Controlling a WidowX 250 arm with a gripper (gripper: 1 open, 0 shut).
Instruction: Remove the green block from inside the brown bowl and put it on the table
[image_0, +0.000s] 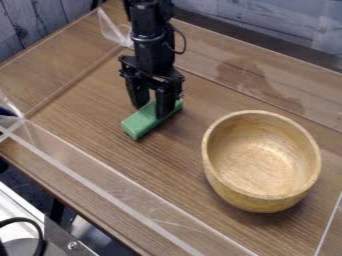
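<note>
The green block (142, 124) lies flat on the table (83, 92), left of the brown bowl (262, 158) and clear of its rim. My gripper (152, 108) stands upright over the block's far end, its black fingers (134, 97) straddling that end and standing open, slightly apart from its sides. The bowl sits upright at the right with nothing in its hollow.
Low clear plastic walls edge the table, one along the near left side (80, 170) and another at the back corner (123, 28). Bare wood lies left of the block and behind the bowl.
</note>
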